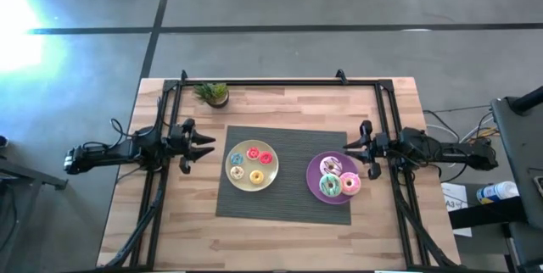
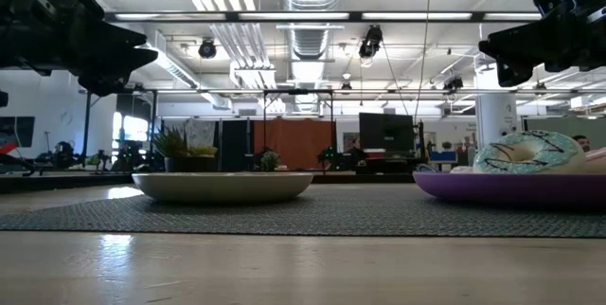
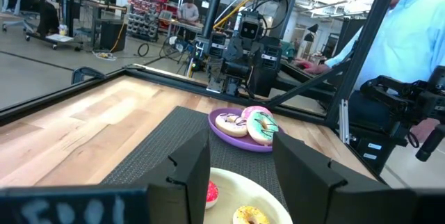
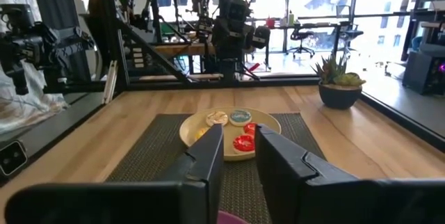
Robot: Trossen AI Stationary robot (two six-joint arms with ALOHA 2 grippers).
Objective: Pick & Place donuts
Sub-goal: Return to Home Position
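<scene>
— Jaws first: how did they stand?

— On the left gripper they were partly open, with nothing between them. On the right gripper they stood apart as well, by a narrower gap, and were just as empty.

— And where were the two arms?

— Both were raised off the table, one at each side of the dark mat. The left gripper hung just outside the mat's left edge, pointing toward the yellow plate. The right gripper hung at the mat's right edge, just beside the purple plate.

— What lay on those plates?

— Three larger rings sat close together on the purple plate: the white donut, the pink donut and the green donut.

— And the small ones?

— All on the yellow plate. I counted five from above, though they were too small there for me to be sure of every colour. The right wrist view showed a cream donut and a blue donut on the side of the plate away from that gripper, with a red donut nearer to it.

— Anything else?

— A potted plant stood at the table's far edge, well apart from both plates. A person in a light blue shirt was beyond the table.
</scene>
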